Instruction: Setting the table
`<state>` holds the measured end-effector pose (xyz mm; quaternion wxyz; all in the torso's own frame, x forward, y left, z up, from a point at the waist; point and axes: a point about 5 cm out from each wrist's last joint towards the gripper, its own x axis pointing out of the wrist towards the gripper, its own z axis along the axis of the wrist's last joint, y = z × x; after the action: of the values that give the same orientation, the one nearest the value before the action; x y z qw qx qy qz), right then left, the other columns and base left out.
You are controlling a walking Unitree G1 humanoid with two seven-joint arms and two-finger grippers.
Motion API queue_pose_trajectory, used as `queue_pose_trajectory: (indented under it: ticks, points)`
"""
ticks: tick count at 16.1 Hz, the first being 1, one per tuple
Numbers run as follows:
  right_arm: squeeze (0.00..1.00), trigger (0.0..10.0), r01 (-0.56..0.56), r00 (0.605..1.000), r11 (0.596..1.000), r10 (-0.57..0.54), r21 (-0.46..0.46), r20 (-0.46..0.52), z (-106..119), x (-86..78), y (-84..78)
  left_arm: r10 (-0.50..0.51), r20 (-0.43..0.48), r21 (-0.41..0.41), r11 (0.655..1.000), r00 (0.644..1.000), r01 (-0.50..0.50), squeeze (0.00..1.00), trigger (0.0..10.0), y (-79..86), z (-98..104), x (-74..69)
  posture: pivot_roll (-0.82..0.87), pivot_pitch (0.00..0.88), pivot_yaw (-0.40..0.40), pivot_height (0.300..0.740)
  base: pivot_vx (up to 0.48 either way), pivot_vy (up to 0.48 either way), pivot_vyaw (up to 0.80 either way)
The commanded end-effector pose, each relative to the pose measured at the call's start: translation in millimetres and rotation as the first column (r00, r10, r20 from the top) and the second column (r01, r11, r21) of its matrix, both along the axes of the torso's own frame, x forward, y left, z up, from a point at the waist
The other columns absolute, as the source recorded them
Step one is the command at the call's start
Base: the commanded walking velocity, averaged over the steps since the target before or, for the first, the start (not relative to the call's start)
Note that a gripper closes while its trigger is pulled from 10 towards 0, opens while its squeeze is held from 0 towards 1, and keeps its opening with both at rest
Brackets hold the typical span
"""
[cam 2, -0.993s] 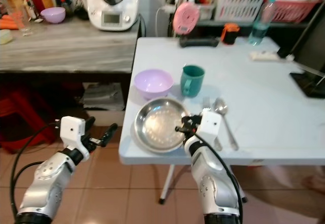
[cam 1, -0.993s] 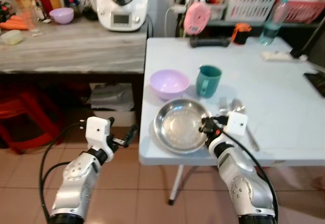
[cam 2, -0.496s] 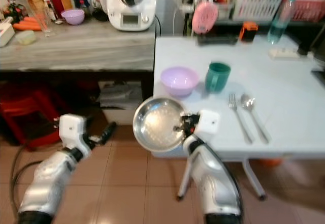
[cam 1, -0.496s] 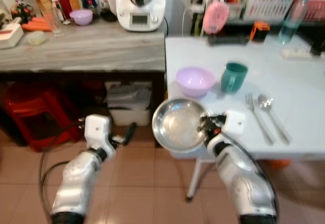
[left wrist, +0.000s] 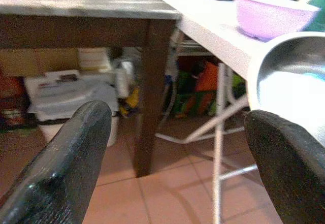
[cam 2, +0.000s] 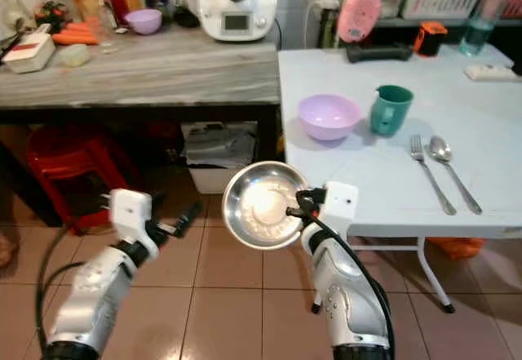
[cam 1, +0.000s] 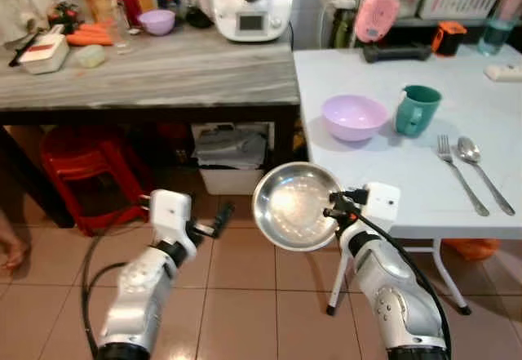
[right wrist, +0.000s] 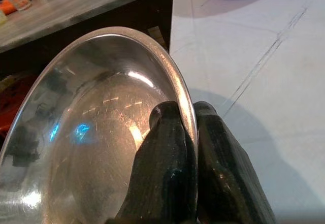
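Steel round plate (cam 1: pixel 295 206): centre of the eye view, off the white table (cam 1: pixel 383 188), over floor tiles.
Right gripper (right wrist: pixel 187 132): fingers pinched tight on the plate rim.
Left gripper (left wrist: pixel 172 148): fingers spread wide, holding nothing.
Table: lilac bowl (cam 1: pixel 354 117), teal mug (cam 1: pixel 416 109), fork (cam 1: pixel 461 175), spoon (cam 1: pixel 483 169), upper right.

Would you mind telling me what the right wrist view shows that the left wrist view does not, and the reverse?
Right wrist view: two black fingers pinching the rim of the steel plate.
Left wrist view: the left gripper with its fingers wide apart, the legs of the white table, and clutter under the wooden counter.
Both: the plate, the white tabletop, the lilac bowl.
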<state>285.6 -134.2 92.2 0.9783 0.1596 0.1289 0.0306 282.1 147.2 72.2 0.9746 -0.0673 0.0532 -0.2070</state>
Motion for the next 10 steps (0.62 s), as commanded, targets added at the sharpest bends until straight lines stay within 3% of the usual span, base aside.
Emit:
queue_pose_trajectory:
  ticks: [1,10]
  points:
    - [0.0,10.0,-0.011,1.0,1.0,0.011,0.004,-0.004,0.3,0.4,5.6,0.03,0.014,0.028,0.999,0.999,-0.03,0.0,10.0,11.1,3.1,0.8,0.02,0.0,0.03,0.74,0.0,0.458,0.0]
    - [0.0,10.0,-0.007,1.0,1.0,0.007,-0.008,0.011,2.3,2.1,3.5,0.043,0.019,0.035,0.998,0.999,-0.043,0.0,10.0,10.9,2.5,3.0,0.02,0.0,0.031,0.74,0.0,0.454,0.0]
